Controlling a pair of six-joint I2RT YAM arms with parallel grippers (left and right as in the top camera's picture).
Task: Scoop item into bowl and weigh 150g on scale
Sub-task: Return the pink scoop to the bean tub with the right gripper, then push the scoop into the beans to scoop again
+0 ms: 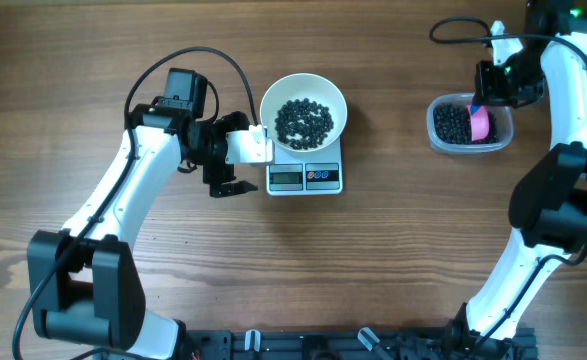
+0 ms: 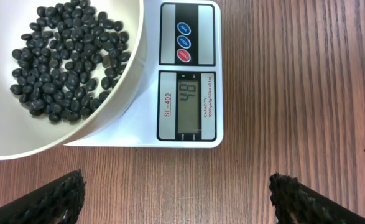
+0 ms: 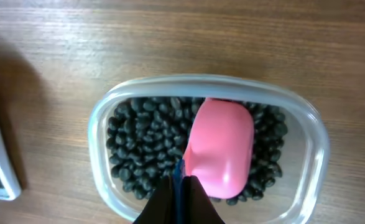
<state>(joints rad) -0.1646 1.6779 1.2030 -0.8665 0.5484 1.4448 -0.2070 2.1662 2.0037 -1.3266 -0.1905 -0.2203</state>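
Pink scoop inside a clear rounded plastic tub, on a wood-grain table.

The bowl is cut off at nine and twelve o'clock in the left wrist view. The right hand hides most of the handle of the scoop.

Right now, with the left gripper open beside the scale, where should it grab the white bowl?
Pinch the rim of the white bowl on its left side, nearest the left gripper, coming down from above, one finger inside and one outside. The bowl looks too wide to span, and the black beans sit low in the middle, leaving that rim bare.
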